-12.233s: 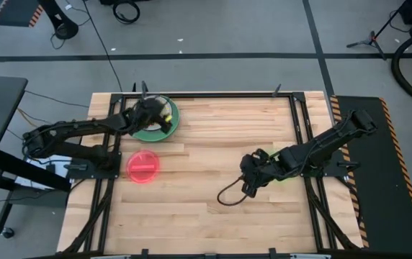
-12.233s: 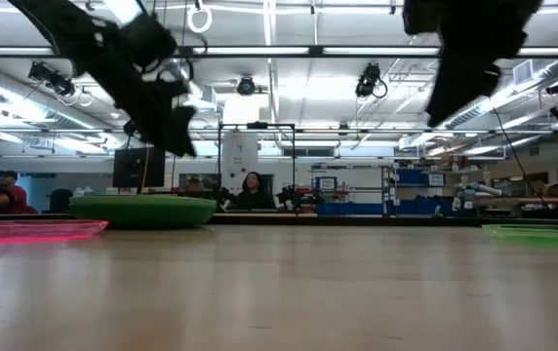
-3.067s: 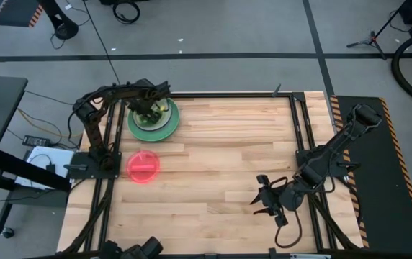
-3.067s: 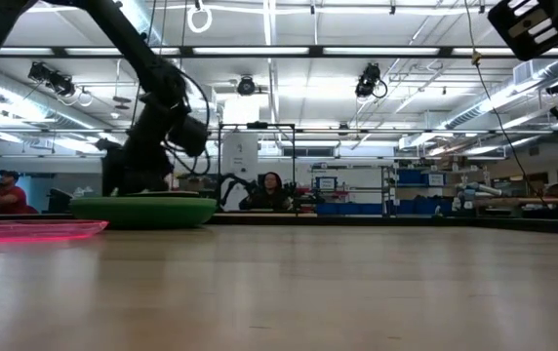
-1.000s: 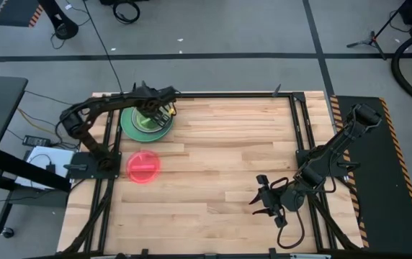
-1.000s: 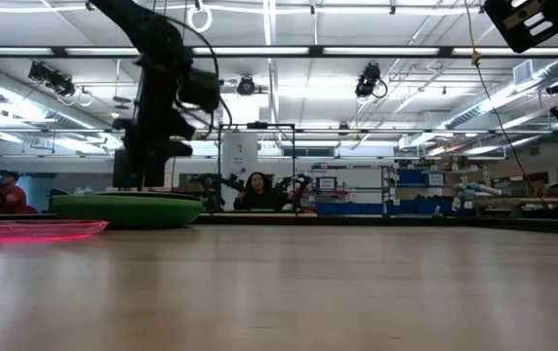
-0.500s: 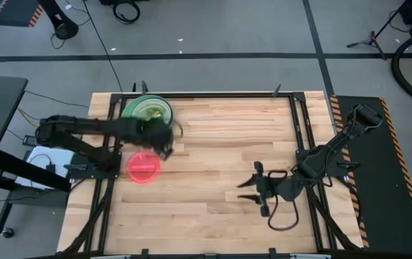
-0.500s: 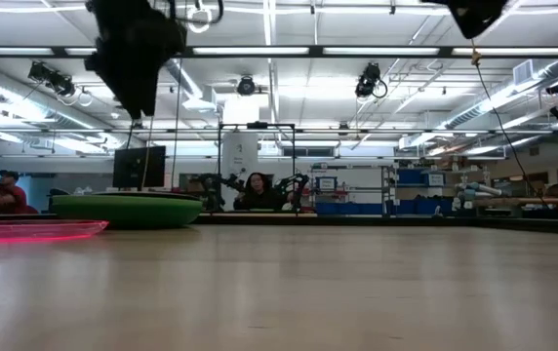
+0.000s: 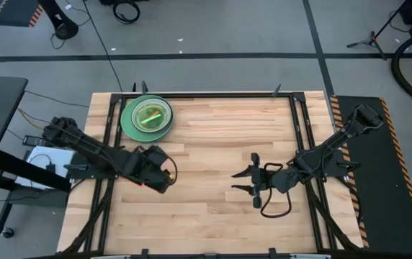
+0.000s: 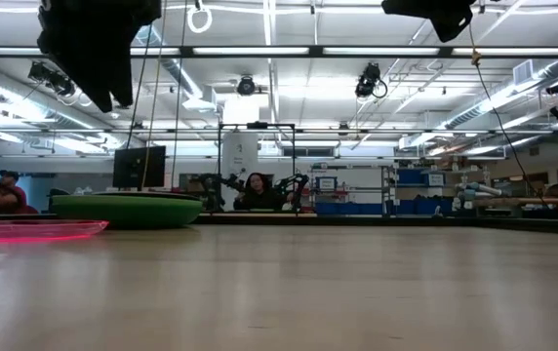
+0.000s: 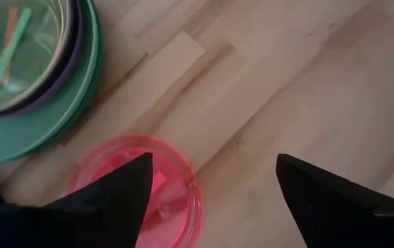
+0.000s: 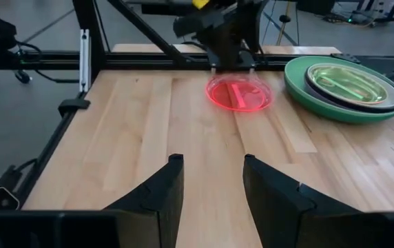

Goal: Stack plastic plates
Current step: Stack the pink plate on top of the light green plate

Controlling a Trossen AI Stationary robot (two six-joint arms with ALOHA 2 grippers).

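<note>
Translucent red round plastic plate (image 11: 142, 189) lies near the table's (image 9: 220, 129) left edge, beneath the wide-open left gripper (image 11: 211, 193); light, stiff, slippery, probably best pinched at its rim. Right gripper (image 12: 209, 182) waits part-open, empty.

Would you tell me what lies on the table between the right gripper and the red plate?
Only bare wooden table; the right wrist view shows nothing between the right gripper and the red plate.
</note>
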